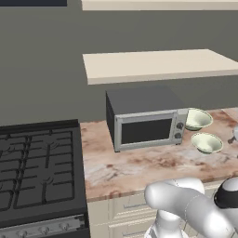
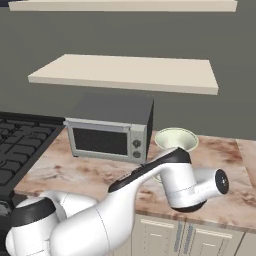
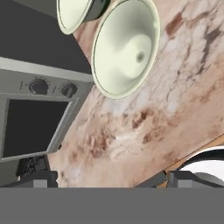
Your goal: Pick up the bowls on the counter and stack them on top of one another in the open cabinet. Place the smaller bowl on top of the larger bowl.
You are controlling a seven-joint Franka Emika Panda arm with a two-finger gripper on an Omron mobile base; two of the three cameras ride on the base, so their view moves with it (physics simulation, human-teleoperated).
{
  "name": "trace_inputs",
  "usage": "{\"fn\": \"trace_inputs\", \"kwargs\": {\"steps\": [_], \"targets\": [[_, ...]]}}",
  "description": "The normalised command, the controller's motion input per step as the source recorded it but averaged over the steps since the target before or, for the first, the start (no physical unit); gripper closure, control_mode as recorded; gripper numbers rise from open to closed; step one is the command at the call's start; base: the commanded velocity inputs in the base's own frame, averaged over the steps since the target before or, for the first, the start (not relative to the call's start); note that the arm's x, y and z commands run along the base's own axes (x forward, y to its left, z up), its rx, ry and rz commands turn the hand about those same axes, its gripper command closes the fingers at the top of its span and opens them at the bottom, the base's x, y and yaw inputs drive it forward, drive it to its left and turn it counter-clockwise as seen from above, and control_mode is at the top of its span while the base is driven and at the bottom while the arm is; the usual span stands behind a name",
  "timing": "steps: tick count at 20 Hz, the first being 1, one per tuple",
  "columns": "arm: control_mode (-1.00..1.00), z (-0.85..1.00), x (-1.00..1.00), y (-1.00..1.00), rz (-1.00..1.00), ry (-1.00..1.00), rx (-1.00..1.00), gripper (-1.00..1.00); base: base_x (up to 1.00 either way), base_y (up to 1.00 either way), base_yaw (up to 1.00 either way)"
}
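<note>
Left base view: two pale bowls on the counter (image 1: 139, 167), right of the microwave (image 1: 146, 118). The larger bowl (image 1: 198, 119) just beside the microwave's right end, further back; the smaller bowl (image 1: 207, 142) nearer the front edge, close to the larger bowl, contact hard to judge. Both upright, nothing inside either. Open cabinet (image 1: 158, 65) above, shelf boards bare. Black stove (image 1: 39, 172) at left.

Right base view: larger bowl (image 2: 176, 139) behind the white arm, right of the microwave (image 2: 110, 127), inside bare. Cabinet shelf (image 2: 125, 72) overhead.

Hand view: smaller bowl (image 3: 124, 48) large in frame, hollow bare, beside the microwave's knobs (image 3: 50, 87); larger bowl (image 3: 74, 13) beyond at the top edge. Gripper (image 3: 107, 180) low over the counter edge, dark tips set well apart, gripping nothing
</note>
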Motion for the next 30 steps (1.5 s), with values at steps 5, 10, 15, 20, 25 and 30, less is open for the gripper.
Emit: {"fn": "trace_inputs", "kwargs": {"steps": [5,10,15,20,25,30], "targets": [[-1.0,-0.13,0.0,-0.02,0.0,0.0,0.1,-1.0,0.0,0.0,0.0],[-1.0,-0.15,0.07,0.0,0.0,0.08,0.05,-1.0,0.0,0.0,0.0],[-1.0,-0.11,0.16,0.0,0.0,0.08,0.03,-1.0,0.0,0.0,0.0],[-1.0,-0.06,0.18,0.0,0.0,0.07,0.03,-1.0,0.0,0.0,0.0],[-1.0,-0.11,0.17,0.0,0.0,0.01,0.04,-1.0,0.0,0.0,0.0],[-1.0,-0.25,0.29,-0.04,-0.01,0.0,0.0,-1.0,0.0,0.0,0.0]]}}
